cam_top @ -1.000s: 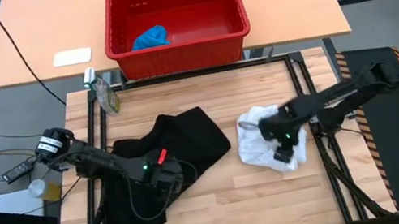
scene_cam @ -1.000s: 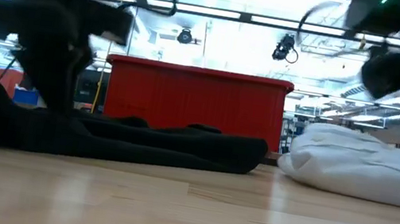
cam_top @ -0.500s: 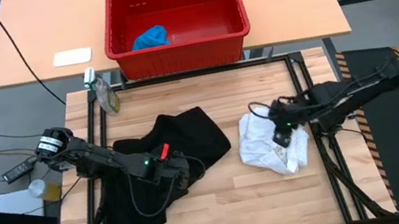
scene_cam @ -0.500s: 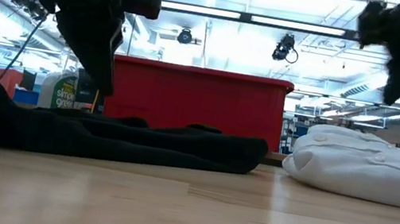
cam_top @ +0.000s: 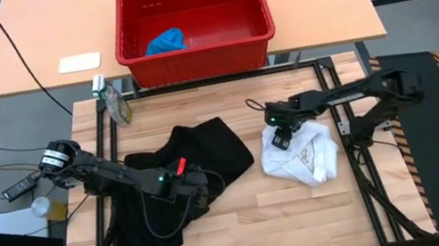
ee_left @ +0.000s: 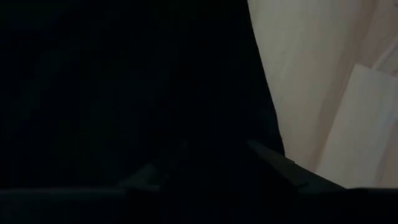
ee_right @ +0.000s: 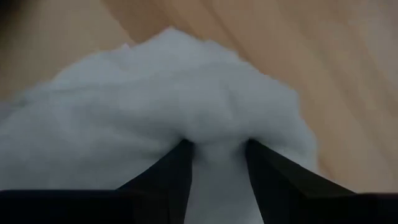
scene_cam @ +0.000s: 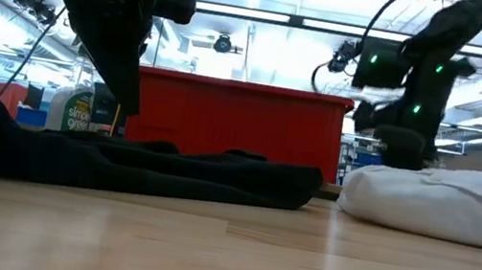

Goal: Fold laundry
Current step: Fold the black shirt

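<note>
A pale wooden table (cam_top: 245,218) lies under me, with the lit workshop ceiling beyond it in the low view. My right gripper (ee_right: 217,163) is down on the far-left corner of the white garment (cam_top: 302,154), and its two fingers (ee_right: 171,180) pinch a ridge of that white cloth between them. I judge this the step in hand: taking hold of the crumpled white piece so it can be drawn out flat. The next move calls for lifting that pinched edge and pulling it away from the heap without dragging the whole bundle along.

My left gripper (cam_top: 187,186) sits low over the right part of the black garment (cam_top: 197,149), which spreads out behind and to the left of it. Its wrist view is mostly dark cloth, and those fingers are part open.

Far ahead of both tools, the blue garment (cam_top: 164,40) waits in the red basket (cam_top: 198,50).
</note>
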